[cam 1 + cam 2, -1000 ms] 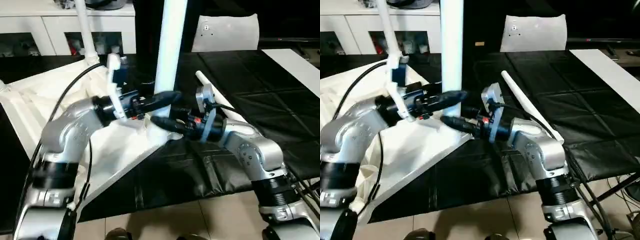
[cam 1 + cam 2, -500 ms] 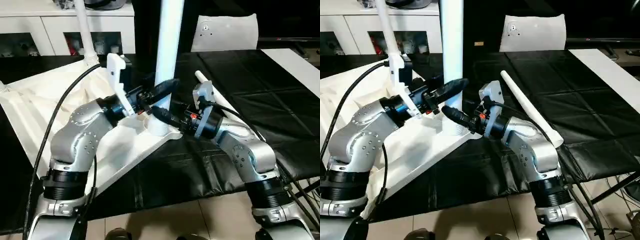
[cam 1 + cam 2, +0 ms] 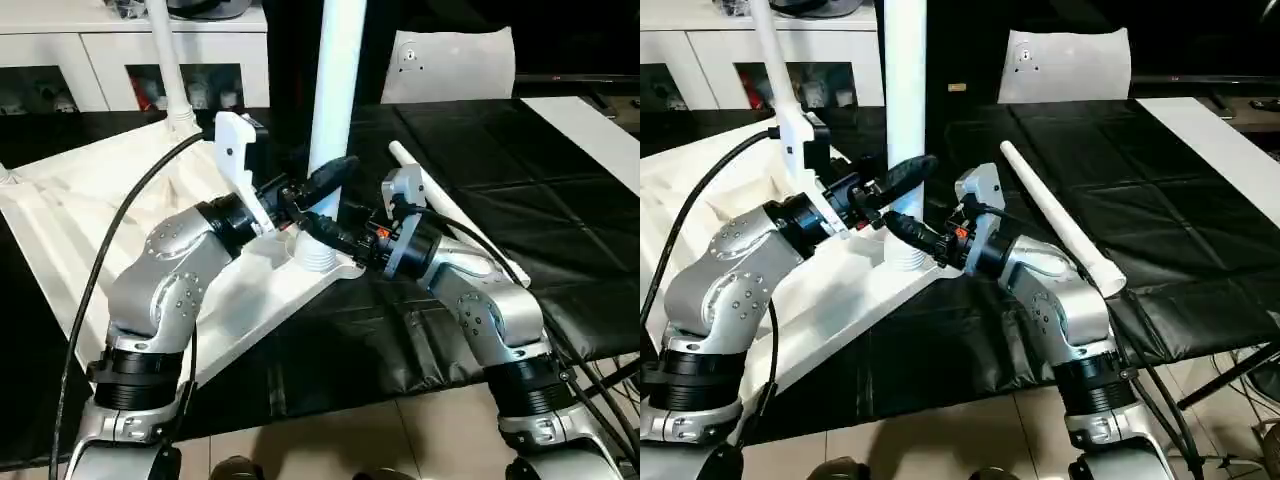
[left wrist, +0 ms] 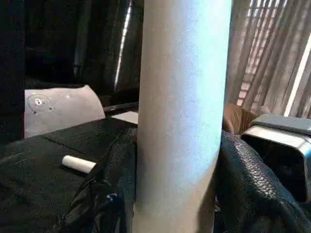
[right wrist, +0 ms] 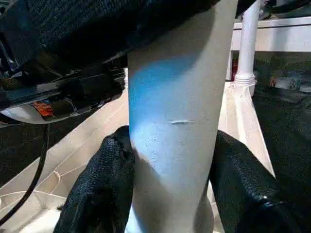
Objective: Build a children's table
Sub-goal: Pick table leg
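The children's table lies upside down, its white ribbed top [image 3: 100, 210] on the black mat. One white leg [image 3: 335, 90] stands upright with its ribbed foot at the near corner socket [image 3: 320, 258]. My left gripper [image 3: 325, 180] is shut on this leg from the left, black fingers [image 4: 252, 194] pressing either side. Just below it, my right gripper [image 3: 320, 232] is shut on the same leg from the right, its fingers [image 5: 97, 194] hugging it. A second leg [image 3: 170, 60] stands in the far corner. A third leg [image 3: 1060, 215] lies loose on the mat behind my right arm.
A white cabinet with glass doors [image 3: 110, 70] stands at the back left. A pale sheet with a sticker [image 3: 450, 65] leans at the back. A flat white board [image 3: 590, 120] lies at the right. The black mat [image 3: 520, 170] ends near tiled floor [image 3: 350, 440].
Both hands have moved only a little, with the leg still over the near corner socket. The left gripper's fingers have narrowed onto the leg. The camera has shifted a little.
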### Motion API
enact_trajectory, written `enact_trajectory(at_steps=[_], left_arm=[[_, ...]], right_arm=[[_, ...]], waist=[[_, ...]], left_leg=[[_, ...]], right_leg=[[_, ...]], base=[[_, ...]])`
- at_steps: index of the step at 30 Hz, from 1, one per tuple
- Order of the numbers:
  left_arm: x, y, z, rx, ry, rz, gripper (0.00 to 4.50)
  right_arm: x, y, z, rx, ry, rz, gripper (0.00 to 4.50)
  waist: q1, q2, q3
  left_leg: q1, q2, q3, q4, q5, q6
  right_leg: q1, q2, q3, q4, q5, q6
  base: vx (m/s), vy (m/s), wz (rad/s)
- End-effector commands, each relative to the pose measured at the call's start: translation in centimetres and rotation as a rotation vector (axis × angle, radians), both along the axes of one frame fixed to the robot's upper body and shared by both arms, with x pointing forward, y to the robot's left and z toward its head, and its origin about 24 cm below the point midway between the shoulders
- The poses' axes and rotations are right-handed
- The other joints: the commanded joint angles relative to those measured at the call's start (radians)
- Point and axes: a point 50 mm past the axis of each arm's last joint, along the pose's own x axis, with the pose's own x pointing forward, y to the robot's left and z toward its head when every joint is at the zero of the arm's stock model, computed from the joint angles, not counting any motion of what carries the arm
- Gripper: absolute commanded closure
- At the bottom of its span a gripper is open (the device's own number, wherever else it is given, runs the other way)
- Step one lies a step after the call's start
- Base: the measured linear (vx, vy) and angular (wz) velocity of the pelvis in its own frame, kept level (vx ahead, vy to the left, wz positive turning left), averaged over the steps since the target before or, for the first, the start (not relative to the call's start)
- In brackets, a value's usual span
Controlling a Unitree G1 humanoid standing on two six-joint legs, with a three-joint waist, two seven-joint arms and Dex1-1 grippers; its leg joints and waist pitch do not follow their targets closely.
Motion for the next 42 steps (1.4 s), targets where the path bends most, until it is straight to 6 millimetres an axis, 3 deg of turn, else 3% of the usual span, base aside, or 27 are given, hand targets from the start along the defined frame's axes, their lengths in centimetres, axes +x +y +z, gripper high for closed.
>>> enact_trajectory(at_steps=[1, 11, 15, 19, 23, 24, 28, 31, 32, 35, 42], left_arm=[[0.0, 0.0, 0.4, 0.029, -0.052, 0.029, 2.57], [0.0, 0.1, 0.2, 0.093, -0.103, 0.002, 2.59], [0.5, 0.3, 0.1, -0.088, 0.078, 0.035, 2.59], [1.1, 0.5, 0.1, -0.180, 0.142, 0.057, 2.59], [1.5, 1.0, 0.0, -0.098, 0.107, 0.072, 2.59], [1.5, 1.1, 0.0, -0.090, 0.104, 0.072, 2.59], [1.7, 1.5, 0.4, -0.073, 0.085, 0.048, 2.59], [1.8, 1.9, 0.9, -0.088, 0.062, -0.060, 2.59], [1.8, 2.0, 1.0, -0.097, 0.054, -0.107, 2.59], [1.7, 2.0, 1.3, -0.124, 0.049, -0.182, 2.59], [0.3, 1.0, 2.7, -0.195, 0.049, -0.602, 2.59]], right_arm=[[0.4, -0.3, 0.3, -0.024, -0.029, -0.039, 2.60], [0.4, -0.4, 0.3, -0.027, -0.035, -0.042, 2.60], [0.6, -0.5, 0.3, -0.044, -0.039, -0.055, 2.60], [0.7, -0.5, 0.3, -0.049, -0.038, -0.064, 2.60], [0.9, -0.6, 0.5, -0.024, -0.016, -0.066, 2.60], [0.9, -0.6, 0.5, -0.019, -0.011, -0.065, 2.05], [0.6, -0.9, 1.2, 0.036, 0.000, -0.012, 1.69], [0.3, -2.2, 2.0, 0.058, 0.027, 0.075, 1.43], [0.3, -2.6, 2.1, 0.052, 0.038, 0.107, 1.36], [0.0, -3.1, 2.2, 0.025, 0.046, 0.163, 1.05], [-0.4, -4.4, 2.8, -0.065, 0.078, 0.329, 1.01]], waist=[[-0.007, 0.008, -0.075], [-0.019, 0.008, -0.075], [-0.023, 0.004, -0.074], [-0.022, 0.004, -0.074], [-0.023, 0.003, -0.075], [-0.022, 0.004, -0.076], [-0.021, 0.002, -0.076], [-0.019, 0.004, -0.077], [-0.015, 0.000, -0.078], [-0.014, -0.001, -0.077], [-0.012, -0.004, -0.076]], left_leg=[[0.020, 0.029, -0.006, -0.070, -0.215, -0.018], [0.018, 0.028, -0.006, -0.070, -0.214, -0.020], [0.017, 0.025, -0.003, -0.066, -0.212, -0.018], [0.017, 0.024, -0.003, -0.065, -0.208, -0.011], [0.018, 0.025, -0.004, -0.067, -0.202, -0.001], [0.019, 0.026, -0.005, -0.067, -0.202, -0.002], [0.016, 0.025, -0.005, -0.067, -0.187, 0.001], [0.018, 0.026, -0.004, -0.067, -0.174, 0.004], [0.022, 0.024, -0.003, -0.065, -0.173, 0.013], [0.018, 0.026, -0.002, -0.065, -0.162, 0.012], [0.018, 0.023, 0.000, -0.060, -0.165, 0.025]], right_leg=[[0.046, -0.061, 0.038, -0.075, -0.245, -0.134], [0.047, -0.061, 0.039, -0.072, -0.231, -0.143], [0.048, -0.061, 0.038, -0.072, -0.238, -0.162], [0.048, -0.059, 0.037, -0.074, -0.252, -0.152], [0.047, -0.058, 0.037, -0.076, -0.250, -0.140], [0.047, -0.059, 0.037, -0.075, -0.249, -0.140], [0.051, -0.060, 0.038, -0.072, -0.227, -0.140], [0.050, -0.060, 0.038, -0.071, -0.213, -0.144], [0.052, -0.058, 0.037, -0.072, -0.216, -0.149], [0.053, -0.062, 0.037, -0.067, -0.196, -0.169], [0.054, -0.064, 0.036, -0.067, -0.218, -0.192]], base=[[0.000, 0.000, 0.00], [0.000, 0.000, 0.00], [0.000, 0.000, 0.00], [0.000, 0.000, 0.00], [0.000, 0.000, 0.00], [0.000, 0.000, 0.00], [0.000, 0.000, 0.00], [0.000, 0.000, 0.00], [0.000, 0.000, 0.00], [0.000, 0.000, 0.00], [0.000, 0.000, 0.00]])
